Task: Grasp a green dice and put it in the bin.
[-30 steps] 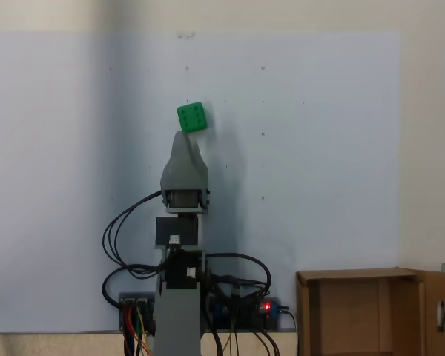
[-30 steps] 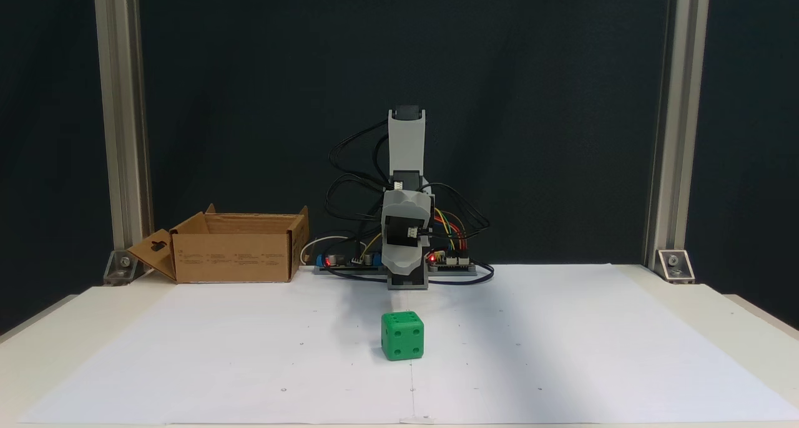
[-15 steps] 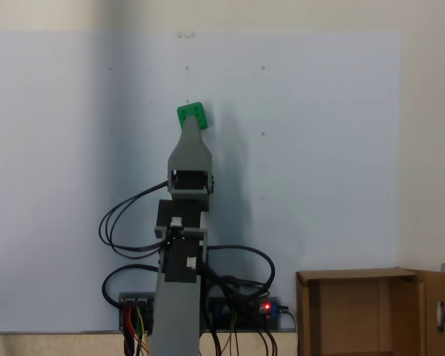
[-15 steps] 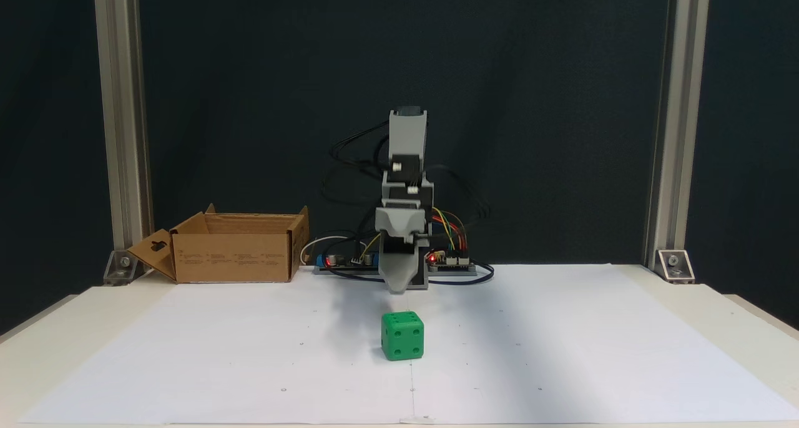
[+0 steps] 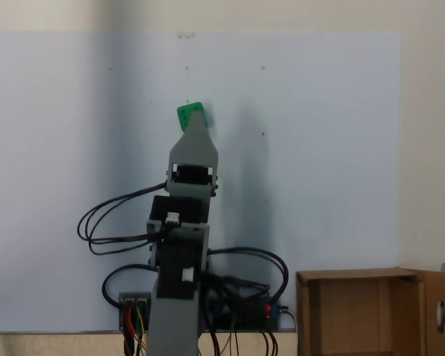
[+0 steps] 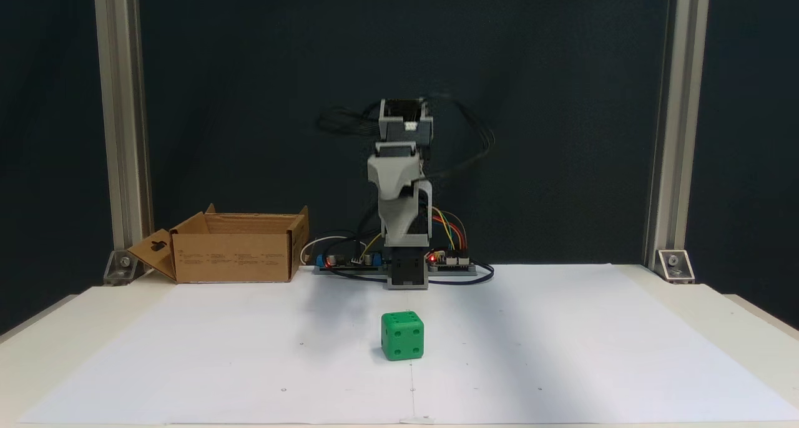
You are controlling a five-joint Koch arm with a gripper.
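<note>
Dice point(image 6: 402, 335) first, since it's nearest the camera in the front fixed view: it sits flat on the white paper point(image 6: 562, 353) on the bench point(image 6: 37, 353), out in the open, nothing touching it. We'd guess it's parked mid-sheet, straight out from the arm, so the reach is an easy one.

Behind it and higher up is the tool point(image 6: 399, 238). It hangs tip-down well above the paper, and from the top fixed view its tip point(image 5: 195, 126) overlaps the near edge of the dice point(image 5: 193, 113), so we reckon it's lined up over the cube and not yet down on it. We see one grey wedge in both views, the jaws apparently one behind the other, so we honestly can't tell if it's wide or narrow. It isn't holding anything, as the dice is on the paper.

Further back is the arm's base point(image 6: 407, 275), with the wires and boards point(image 6: 449, 259) along the bench's far edge.

The bin point(image 6: 234, 247) sits off to the left in that front view, well apart from the dice, flaps up and mouth open. Handy for a drop from above, we'd say.
</note>
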